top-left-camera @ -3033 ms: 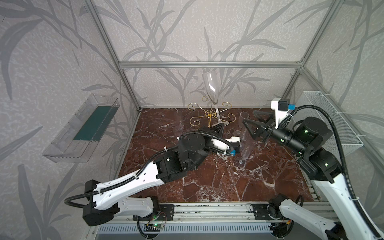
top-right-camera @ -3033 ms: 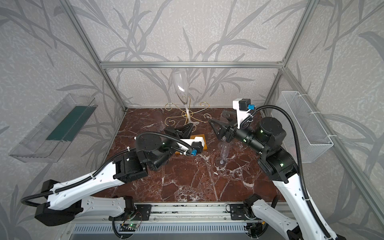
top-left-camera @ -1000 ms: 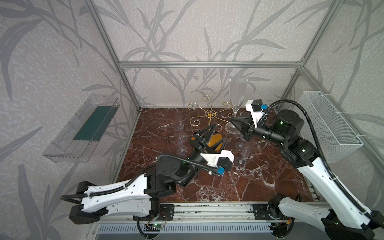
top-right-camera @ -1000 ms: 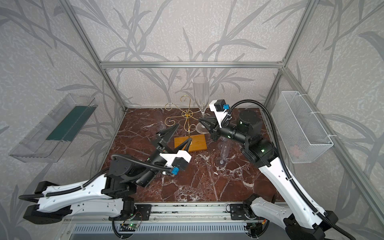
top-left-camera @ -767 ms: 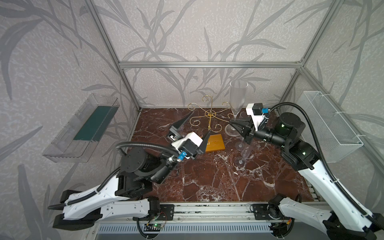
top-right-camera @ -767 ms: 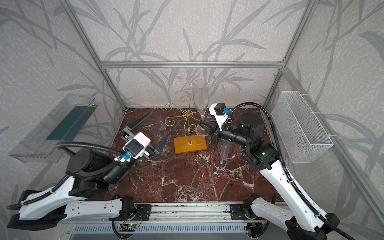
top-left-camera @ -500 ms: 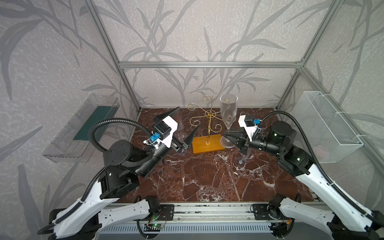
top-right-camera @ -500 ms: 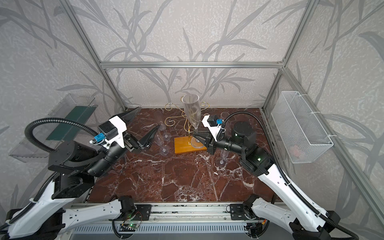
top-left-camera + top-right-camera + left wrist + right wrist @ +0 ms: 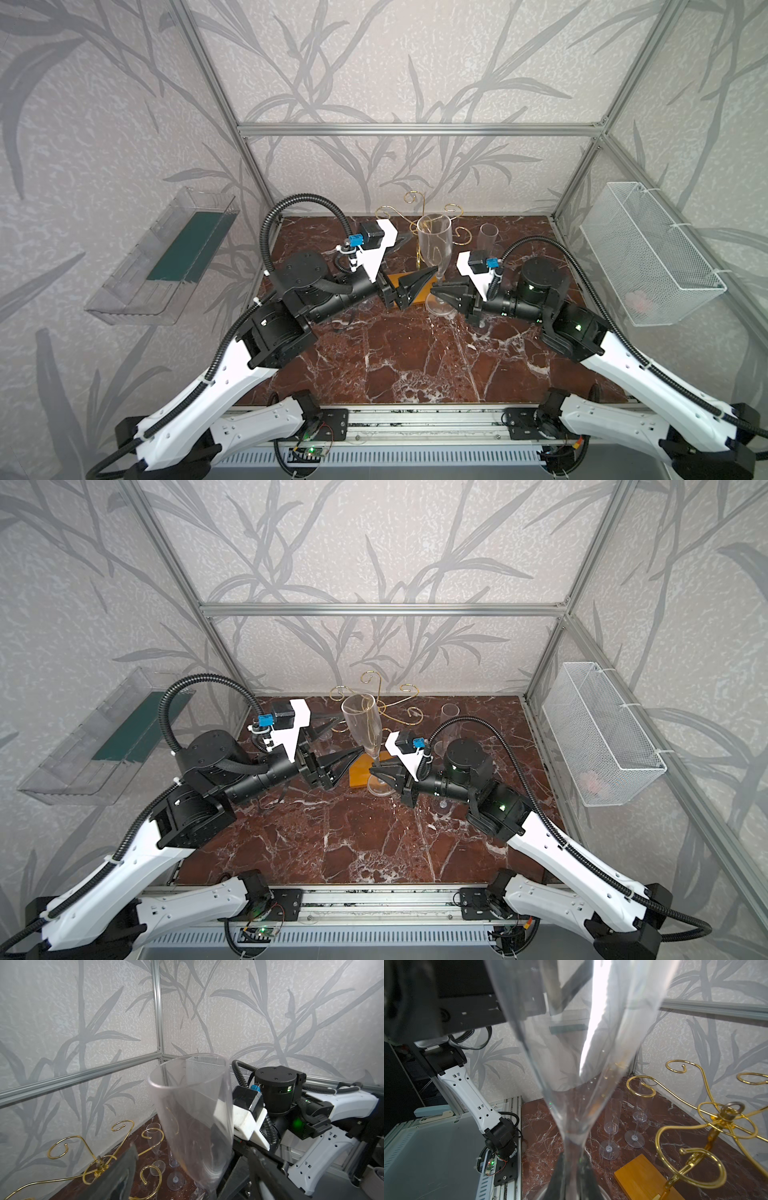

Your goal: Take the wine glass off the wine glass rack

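Wine glass point(image 9: 434, 245): upright, clear of the rack point(image 9: 358, 777), just in front of it.
Long axis near vertical, leaning slightly; open mouth up, foot down beside the rack's wooden base. Right gripper point(image 9: 436, 292) is clamped on the stem. Left gripper point(image 9: 348, 734) is spread wide at the glass's lower bowl, not gripping. Rack stands on the marble bench point(image 9: 395, 365). Spare glass point(image 9: 488, 237) stands right of the rack. Wire basket point(image 9: 648, 257) on the wall far right of the rack holds something pale, too small to tell. Clear tray point(image 9: 166, 257) on the wall far left holds a green sheet point(image 9: 187, 245).
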Action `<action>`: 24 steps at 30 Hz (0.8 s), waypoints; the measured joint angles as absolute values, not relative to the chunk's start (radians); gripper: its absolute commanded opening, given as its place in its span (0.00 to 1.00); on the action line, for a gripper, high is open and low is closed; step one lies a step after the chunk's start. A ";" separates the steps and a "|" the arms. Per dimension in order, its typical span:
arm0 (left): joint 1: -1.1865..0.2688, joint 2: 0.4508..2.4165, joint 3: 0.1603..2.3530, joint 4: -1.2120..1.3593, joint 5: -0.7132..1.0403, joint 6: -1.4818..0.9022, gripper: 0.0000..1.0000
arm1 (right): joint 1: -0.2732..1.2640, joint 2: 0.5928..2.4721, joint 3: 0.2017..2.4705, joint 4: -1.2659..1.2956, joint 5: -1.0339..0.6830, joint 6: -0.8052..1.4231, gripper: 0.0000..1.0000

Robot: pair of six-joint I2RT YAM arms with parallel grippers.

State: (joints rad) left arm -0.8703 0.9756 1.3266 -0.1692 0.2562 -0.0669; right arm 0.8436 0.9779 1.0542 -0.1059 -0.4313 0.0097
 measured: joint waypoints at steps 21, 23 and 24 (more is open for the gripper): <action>-0.835 1.040 1.212 0.112 0.363 -0.333 0.70 | 0.904 0.970 0.970 -0.049 -0.364 -0.014 0.00; -0.835 1.040 1.198 0.133 0.366 -0.344 0.64 | 0.906 0.970 0.964 -0.043 -0.358 -0.014 0.00; -0.835 1.040 1.192 0.140 0.368 -0.347 0.61 | 0.906 0.970 0.959 -0.042 -0.355 -0.014 0.00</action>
State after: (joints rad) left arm -0.8349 1.0405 1.1923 0.1398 0.3676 -0.3470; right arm 0.9062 0.9699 0.9588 -0.0418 -0.3546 -0.0135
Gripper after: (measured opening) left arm 0.645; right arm 0.107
